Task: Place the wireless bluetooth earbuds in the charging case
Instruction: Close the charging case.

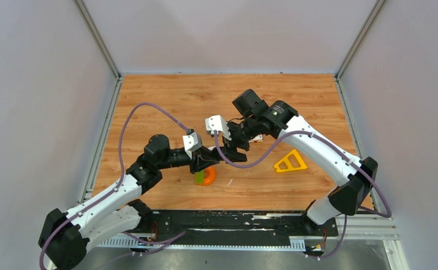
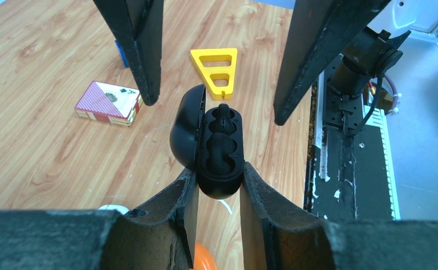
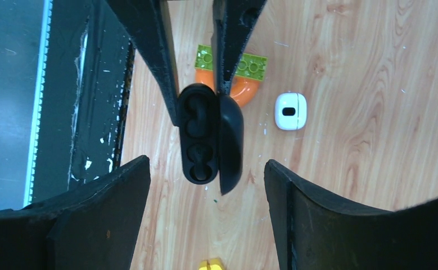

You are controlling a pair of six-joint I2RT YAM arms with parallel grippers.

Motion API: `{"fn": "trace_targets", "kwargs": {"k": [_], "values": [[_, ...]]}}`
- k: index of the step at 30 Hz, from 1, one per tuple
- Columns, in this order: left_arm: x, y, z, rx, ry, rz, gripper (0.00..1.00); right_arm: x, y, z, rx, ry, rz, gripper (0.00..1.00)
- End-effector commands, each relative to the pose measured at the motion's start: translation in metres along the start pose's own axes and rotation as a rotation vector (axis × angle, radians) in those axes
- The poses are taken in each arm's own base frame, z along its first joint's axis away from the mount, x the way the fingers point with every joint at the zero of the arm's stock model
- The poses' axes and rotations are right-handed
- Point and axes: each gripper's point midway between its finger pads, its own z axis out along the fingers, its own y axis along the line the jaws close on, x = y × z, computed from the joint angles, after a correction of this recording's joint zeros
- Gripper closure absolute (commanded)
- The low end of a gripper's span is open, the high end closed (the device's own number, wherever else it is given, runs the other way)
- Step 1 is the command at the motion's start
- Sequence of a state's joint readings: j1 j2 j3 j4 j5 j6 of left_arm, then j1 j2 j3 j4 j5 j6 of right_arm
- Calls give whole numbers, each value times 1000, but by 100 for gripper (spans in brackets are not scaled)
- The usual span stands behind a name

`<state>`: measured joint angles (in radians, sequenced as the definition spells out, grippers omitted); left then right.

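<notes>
- Two sets of jaws meet above the middle of your counter [image 1: 166,95], with the black case [image 2: 216,169] between them.
- Your left jaws are clamped on the lower end of the case's body, their fingers [image 2: 168,211] pressed to either side, holding it off the counter.
- Its lid [image 2: 185,126] is swung open at 9 o'clock of the body in the left wrist view.
- Your right jaws stand wide apart, with their fingers [image 3: 109,219] on either side of the case's far end, touching nothing you can see.
- One black knobby earbud [image 2: 223,115] sits in the well farthest from the left jaws. The nearer well is too dark for you to read.
- In the left wrist view, a yellow triangle [image 2: 216,70] lies on the counter at 12 o'clock of the case, and a card pack [image 2: 108,102] at 10 o'clock.
- From the right wrist, a white case [image 3: 290,111] lies between 2 and 3 o'clock of the black one. An orange arch [image 3: 244,93] with a green brick [image 3: 253,66] lies at 1 o'clock.
</notes>
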<state>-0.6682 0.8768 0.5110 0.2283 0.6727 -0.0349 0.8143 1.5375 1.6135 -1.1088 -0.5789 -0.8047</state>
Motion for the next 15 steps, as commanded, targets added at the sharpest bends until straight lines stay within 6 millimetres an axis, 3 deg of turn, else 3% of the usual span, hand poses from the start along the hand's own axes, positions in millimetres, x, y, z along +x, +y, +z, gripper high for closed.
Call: {"fn": "trace_targets", "kwargs": {"k": [1,10,13,15], "values": [[-19,3,-1,-21,-56,61,100,-19,15,-5,-54,-83,-7,26],[-19,30,-7,-179,-45,23,100,-13,31,-16,-46,-91,-13,26],[-16,29,-6,-165,-36,19,100,-8,20,-19,36,-74,-2,26],[-12,28,-3,-152,-25,3,100,0,-1,-22,143,-41,18,26]]}}
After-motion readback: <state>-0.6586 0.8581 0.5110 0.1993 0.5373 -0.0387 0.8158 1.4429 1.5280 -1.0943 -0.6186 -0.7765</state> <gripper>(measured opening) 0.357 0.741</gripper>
